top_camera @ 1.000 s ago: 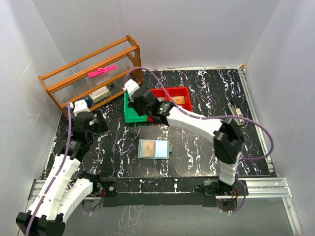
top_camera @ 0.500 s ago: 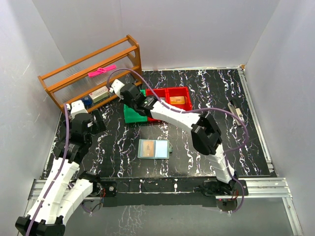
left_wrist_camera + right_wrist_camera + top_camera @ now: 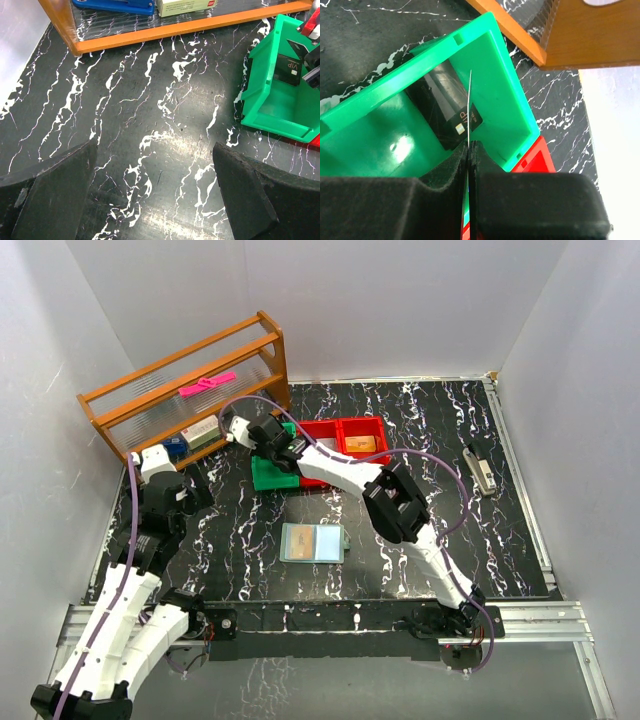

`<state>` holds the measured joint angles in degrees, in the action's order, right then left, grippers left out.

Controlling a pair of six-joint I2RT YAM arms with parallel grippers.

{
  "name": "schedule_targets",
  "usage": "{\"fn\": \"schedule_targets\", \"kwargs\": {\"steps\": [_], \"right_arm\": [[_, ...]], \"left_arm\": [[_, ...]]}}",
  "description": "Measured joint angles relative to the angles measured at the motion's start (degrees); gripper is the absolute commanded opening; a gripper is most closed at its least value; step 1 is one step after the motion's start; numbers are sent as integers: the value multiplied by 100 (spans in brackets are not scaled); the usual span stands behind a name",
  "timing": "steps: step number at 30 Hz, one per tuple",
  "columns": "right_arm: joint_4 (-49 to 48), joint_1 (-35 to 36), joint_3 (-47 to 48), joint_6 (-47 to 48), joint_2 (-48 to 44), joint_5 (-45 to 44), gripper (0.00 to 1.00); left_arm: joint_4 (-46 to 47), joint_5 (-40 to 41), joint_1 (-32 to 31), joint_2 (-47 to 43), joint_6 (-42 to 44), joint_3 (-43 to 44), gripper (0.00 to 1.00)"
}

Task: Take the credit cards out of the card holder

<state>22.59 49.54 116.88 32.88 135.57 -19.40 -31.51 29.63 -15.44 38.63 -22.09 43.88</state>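
The right end effector (image 3: pixel 470 152) is closed on a thin credit card (image 3: pixel 469 95), which shows only as a pale edge. In the last second it has moved a little toward the wooden rack (image 3: pixel 180 400) and now hangs over the green bin (image 3: pixel 507 95), where a dark card (image 3: pixel 452 122) already lies. I judge that the release comes next. The card holder (image 3: pixel 313 542) lies open on the tabletop (image 3: pixel 404 569), well apart. The left end effector (image 3: pixel 155 197) hovers wide open.
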Motion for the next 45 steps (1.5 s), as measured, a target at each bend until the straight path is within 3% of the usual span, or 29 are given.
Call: {"fn": "schedule_targets", "kwargs": {"steps": [13, 29, 40, 45], "right_arm": [[-527, -11, -63, 1187, 157, 164, 0], [-981, -76, -468, 1526, 341, 297, 0], [-1040, -186, -612, 1241, 341, 695, 8], [-1021, -205, -614, 1145, 341, 789, 19]], "left_arm": [[22, 170, 0, -413, 2, -57, 99], [22, 173, 0, -278, 2, -74, 99], [109, 142, 0, -181, 48, -81, 99], [120, 138, 0, -181, 55, -81, 99]]}}
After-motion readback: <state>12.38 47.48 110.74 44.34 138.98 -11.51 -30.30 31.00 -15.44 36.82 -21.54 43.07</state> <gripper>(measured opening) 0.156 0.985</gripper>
